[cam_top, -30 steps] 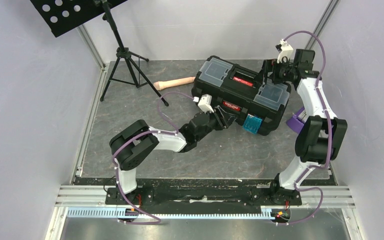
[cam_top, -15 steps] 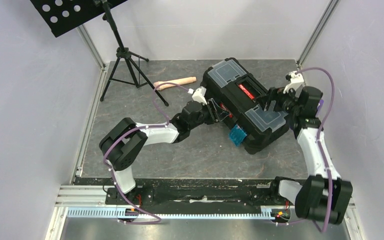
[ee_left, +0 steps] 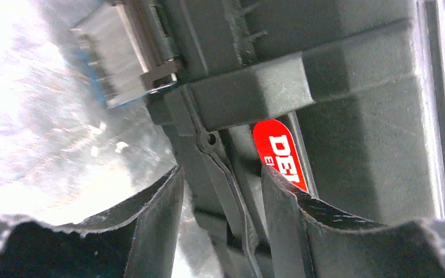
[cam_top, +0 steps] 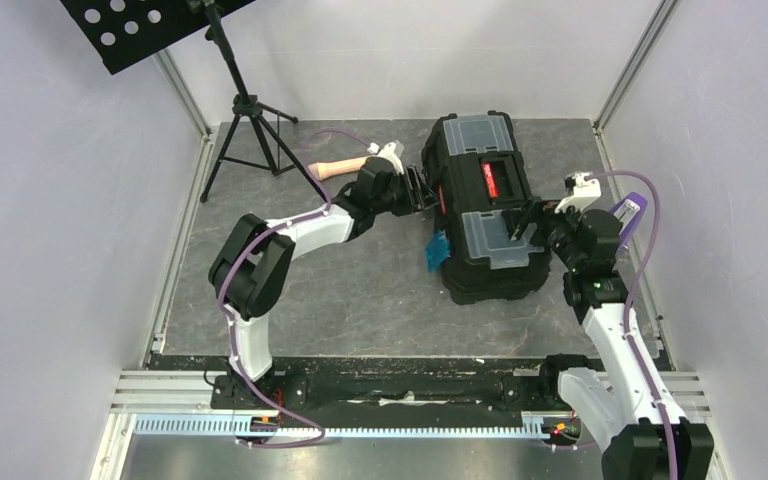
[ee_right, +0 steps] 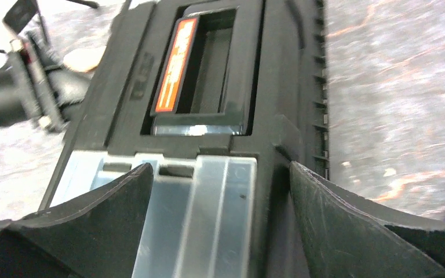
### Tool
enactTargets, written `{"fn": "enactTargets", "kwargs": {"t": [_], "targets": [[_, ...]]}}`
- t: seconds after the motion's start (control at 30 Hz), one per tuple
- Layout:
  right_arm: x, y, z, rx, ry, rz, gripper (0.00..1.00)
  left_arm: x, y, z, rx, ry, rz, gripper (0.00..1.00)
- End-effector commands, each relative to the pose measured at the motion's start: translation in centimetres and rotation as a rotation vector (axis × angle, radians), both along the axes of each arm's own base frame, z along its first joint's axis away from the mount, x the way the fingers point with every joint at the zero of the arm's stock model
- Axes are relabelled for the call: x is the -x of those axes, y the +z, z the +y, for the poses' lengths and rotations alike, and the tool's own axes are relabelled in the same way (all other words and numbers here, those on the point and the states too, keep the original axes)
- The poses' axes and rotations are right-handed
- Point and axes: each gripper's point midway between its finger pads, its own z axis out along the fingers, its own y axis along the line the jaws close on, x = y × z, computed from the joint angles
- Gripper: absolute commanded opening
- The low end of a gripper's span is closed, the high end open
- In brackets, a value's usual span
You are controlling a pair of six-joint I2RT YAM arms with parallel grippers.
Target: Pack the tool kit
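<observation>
Beige and round, a wooden handle point(cam_top: 345, 166) lies on the grey tabletop point(cam_top: 360, 290) just behind the left gripper point(cam_top: 418, 187), apart from it. That gripper sits against the left wall of the toolbox point(cam_top: 465, 205), half closed. Its fingers point(ee_left: 150, 220) are astride a ridge of the black wall, next to a red label. A sliver of light shows beside one finger, so I cannot tell whether it truly clamps the ridge.

Just nearer the arm bases than this gripper, a blue latch point(cam_top: 436, 250) hangs flipped out from the same wall. The toolbox stands upright directly between the two grippers. Its lid looks up, and its red-labelled handle point(cam_top: 490, 180) lies flat.

The right gripper point(cam_top: 522, 222) grips the box's right edge by the near clear lid point(cam_top: 488, 235), spread wide. One finger is above the lid and the other is at the box's right rim. To the right of it, apart, lies a purple object point(cam_top: 628, 210). No pliers or screwdrivers show anywhere.

The risks, as I judge them:
- **Loose latch:** with the latch undone, any pull or lift could let the lid gape and spill what is inside.
- **Weak hold:** a narrow ridge is a poor purchase, so a tug from the left gripper may slip off and leave the box skewed.
- **Clear lid:** if the right gripper descends, a finger could press on the lid or snag the rim.
- **Purple object:** a shove rightward would drive the box into it.
</observation>
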Motion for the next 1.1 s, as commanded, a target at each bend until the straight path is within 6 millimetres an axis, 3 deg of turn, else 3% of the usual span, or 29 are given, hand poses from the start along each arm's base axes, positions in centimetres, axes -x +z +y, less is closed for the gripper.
{"fn": "enactTargets", "kwargs": {"t": [0.0, 0.13, 0.3, 0.43, 0.6, 0.83, 1.07], "targets": [[11.4, -8.9, 9.3, -0.351, 0.330, 0.592, 0.87, -2.1, 6.0, -1.5, 0.098, -0.013, -0.165, 0.59], [10.5, -8.3, 8.4, -0.262, 0.308, 0.575, 0.90, 0.6, 5.9, 0.6, 0.112, 0.005, -0.121, 0.60], [6.7, -4.4, 6.8, -0.158, 0.278, 0.499, 0.92, 4.9, 6.3, 5.3, 0.189, 0.125, -0.083, 0.61], [4.3, -2.5, 6.4, -0.134, 0.261, 0.471, 0.92, 6.9, 7.2, 7.9, 0.217, 0.187, -0.090, 0.61], [2.3, -2.2, 5.4, -0.123, 0.210, 0.480, 0.89, 8.8, 6.3, 7.7, 0.236, 0.136, -0.021, 0.60], [-0.4, 1.5, 4.4, -0.094, 0.166, 0.420, 0.89, 8.7, 3.1, 7.7, 0.213, 0.148, 0.051, 0.56], [-3.4, 2.9, 2.9, -0.054, 0.094, 0.398, 0.89, 8.3, 3.2, 7.4, 0.223, 0.141, 0.060, 0.56]]}}
